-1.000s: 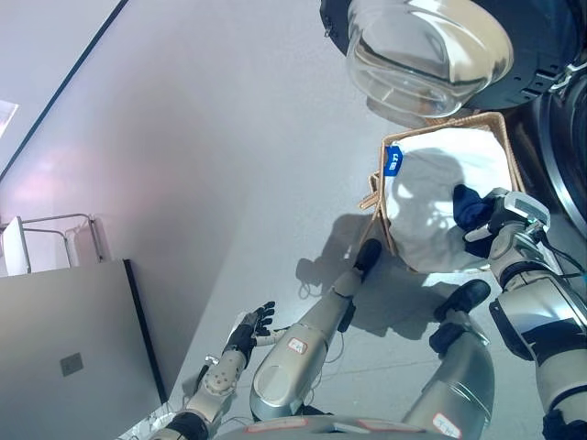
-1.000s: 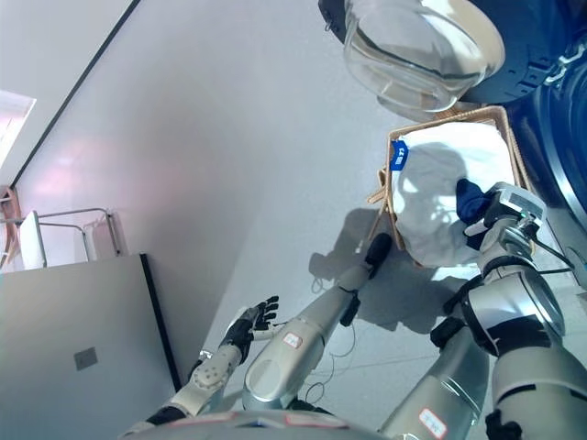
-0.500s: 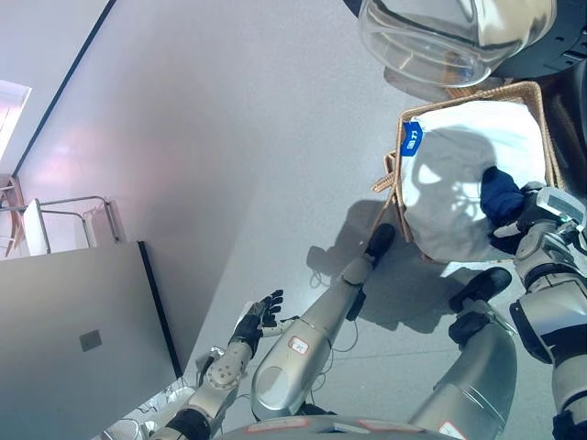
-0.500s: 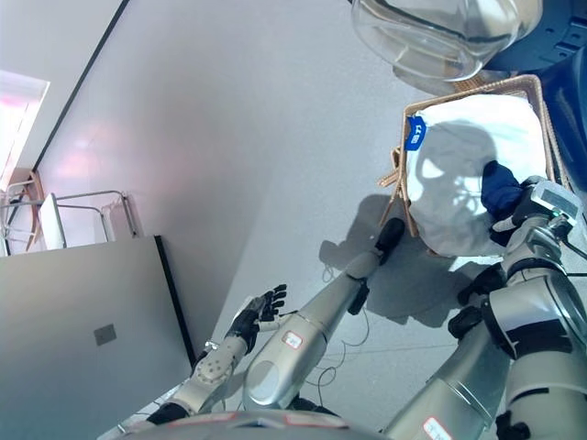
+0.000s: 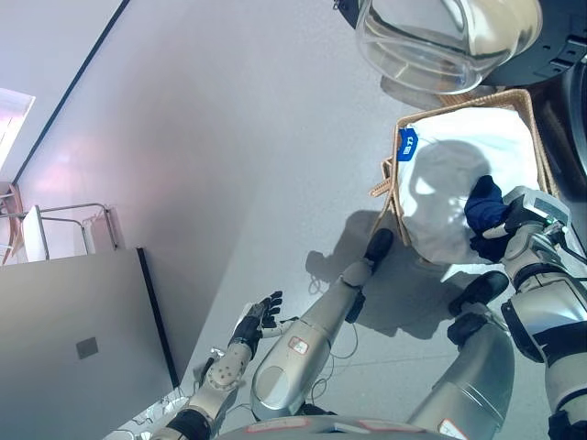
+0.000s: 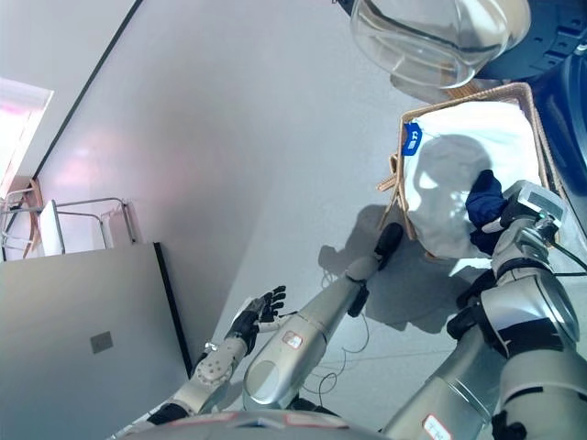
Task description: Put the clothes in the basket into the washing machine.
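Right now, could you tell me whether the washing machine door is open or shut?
Open: the round glass door is swung out over the floor, above the wicker basket.

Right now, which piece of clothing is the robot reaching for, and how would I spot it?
Find the wicker basket on the floor below the washing machine's round glass door. It has a white liner; the dark navy garment lies at its right side, at the right hand. It is the only dark item there.
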Robot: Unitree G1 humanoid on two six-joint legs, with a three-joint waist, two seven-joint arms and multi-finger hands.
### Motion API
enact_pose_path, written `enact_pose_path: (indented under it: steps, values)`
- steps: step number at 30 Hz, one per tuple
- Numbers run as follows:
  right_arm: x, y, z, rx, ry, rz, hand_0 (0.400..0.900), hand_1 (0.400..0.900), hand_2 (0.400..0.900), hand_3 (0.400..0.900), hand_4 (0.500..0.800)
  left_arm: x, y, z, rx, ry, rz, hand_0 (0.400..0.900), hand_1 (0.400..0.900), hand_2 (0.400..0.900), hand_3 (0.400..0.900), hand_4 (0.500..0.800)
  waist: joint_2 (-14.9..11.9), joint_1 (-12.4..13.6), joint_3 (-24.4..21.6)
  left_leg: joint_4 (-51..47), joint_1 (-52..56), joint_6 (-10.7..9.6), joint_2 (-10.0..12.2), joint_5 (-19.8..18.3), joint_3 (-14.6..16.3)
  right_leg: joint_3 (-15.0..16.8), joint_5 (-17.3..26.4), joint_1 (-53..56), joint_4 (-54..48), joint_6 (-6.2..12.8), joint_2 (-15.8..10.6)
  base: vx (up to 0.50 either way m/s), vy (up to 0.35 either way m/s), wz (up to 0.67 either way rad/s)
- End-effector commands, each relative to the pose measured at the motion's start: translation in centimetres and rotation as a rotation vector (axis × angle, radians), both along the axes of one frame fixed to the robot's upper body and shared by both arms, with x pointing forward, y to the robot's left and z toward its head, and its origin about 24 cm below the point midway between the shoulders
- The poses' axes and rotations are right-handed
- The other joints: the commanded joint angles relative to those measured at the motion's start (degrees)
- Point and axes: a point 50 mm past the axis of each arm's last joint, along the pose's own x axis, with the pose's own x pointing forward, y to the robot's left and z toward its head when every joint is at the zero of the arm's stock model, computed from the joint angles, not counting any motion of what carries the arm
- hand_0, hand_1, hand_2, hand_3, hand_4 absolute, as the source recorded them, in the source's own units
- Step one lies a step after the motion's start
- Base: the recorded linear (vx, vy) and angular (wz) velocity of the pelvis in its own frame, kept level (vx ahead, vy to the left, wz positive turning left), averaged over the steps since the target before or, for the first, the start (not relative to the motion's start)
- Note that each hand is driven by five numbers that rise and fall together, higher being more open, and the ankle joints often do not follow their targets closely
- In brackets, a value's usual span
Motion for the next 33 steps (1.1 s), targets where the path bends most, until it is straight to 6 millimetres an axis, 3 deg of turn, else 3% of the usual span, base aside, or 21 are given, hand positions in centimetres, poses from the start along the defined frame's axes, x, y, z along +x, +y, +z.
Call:
enact_pose_path:
  steps: [1,7,11,16,20,23,27,29,33]
  values:
    - [-1.2,-3.0,3.1,0.025,-0.165,-0.110,0.400,0.400,0.400,0.400,0.500,-2.9,1.3,-1.7,0.038,0.096,0.033,0.900,0.900,0.900,0.900,0.800,5.8,-0.7,-0.1,0.8,1.5,1.1,-0.4,-5.0,3.3,0.4,-0.5,7.8,-3.4,2.10,4.1,0.02,-0.012,-0.06]
    - [-1.3,-3.0,3.1,0.345,-0.490,-0.254,0.400,0.400,0.400,0.400,0.500,-3.7,1.9,-2.3,0.037,0.133,0.071,0.900,0.900,0.900,0.900,0.800,4.9,-2.1,-1.2,-2.0,6.0,1.0,0.4,-5.2,4.0,0.5,0.7,12.3,-7.9,2.40,5.4,0.03,0.005,-0.16]
    - [-1.6,-2.3,1.3,0.584,-0.718,-0.370,0.400,0.400,0.400,0.400,0.500,-4.0,1.5,-2.5,0.033,0.146,0.084,0.900,0.900,0.900,0.900,0.800,4.0,-3.6,-1.9,-3.8,8.6,0.9,1.2,-5.3,5.1,0.9,1.8,15.0,-11.6,2.59,6.6,0.04,0.016,-0.29]
    - [-1.7,-2.7,2.2,0.812,-1.035,-0.492,0.400,0.400,0.400,0.400,0.500,-4.4,1.5,-2.7,0.044,0.153,0.088,0.900,0.900,0.900,0.900,0.800,3.1,-4.6,-3.2,-6.3,11.9,0.7,2.2,-5.4,5.6,1.3,3.0,18.7,-16.3,2.90,8.0,0.03,0.011,-0.24]
    - [0.1,-1.6,4.8,0.967,-1.274,-0.480,0.400,0.400,0.400,0.400,0.500,-4.8,1.9,-3.0,0.041,0.174,0.125,0.900,0.900,0.900,0.900,0.800,2.2,-5.7,-4.1,-7.5,13.3,0.8,3.3,-4.3,7.1,1.8,5.5,20.2,-19.5,2.58,9.3,0.00,0.027,-0.31]
    - [1.8,-0.4,8.3,1.082,-1.487,-0.409,0.400,0.400,0.400,0.400,0.500,-5.1,2.2,-3.3,0.035,0.197,0.159,0.900,0.900,0.900,0.900,0.800,1.4,-6.8,-4.8,-8.4,14.7,0.7,3.8,-4.5,7.8,2.5,5.9,21.5,-21.5,2.69,10.2,0.04,0.003,-0.25]
    - [2.6,0.3,10.3,1.105,-1.550,-0.332,0.400,0.400,0.400,0.400,0.500,-5.3,2.3,-3.3,0.027,0.197,0.172,0.900,0.900,0.900,0.900,0.800,1.2,-7.0,-5.6,-9.0,15.7,0.7,4.0,-4.5,7.6,2.2,6.1,22.9,-22.8,2.74,10.6,0.02,-0.009,-0.06]
    - [3.1,0.9,13.5,1.122,-1.650,-0.220,0.400,0.400,0.400,0.400,0.500,-5.5,2.5,-3.3,0.019,0.199,0.181,0.900,0.900,0.900,0.900,0.800,1.1,-7.3,-6.3,-9.6,16.5,0.6,3.9,-4.4,7.5,2.2,6.2,23.4,-23.1,2.70,10.8,0.02,-0.008,0.00]
    - [3.1,1.5,16.0,1.110,-1.738,-0.128,0.400,0.400,0.400,0.400,0.500,-5.7,2.6,-3.3,0.008,0.199,0.186,0.900,0.900,0.900,0.900,0.800,1.2,-7.5,-7.1,-10.4,17.5,0.6,3.9,-4.3,7.1,2.1,6.0,24.4,-23.5,2.68,11.0,0.02,-0.013,0.04]
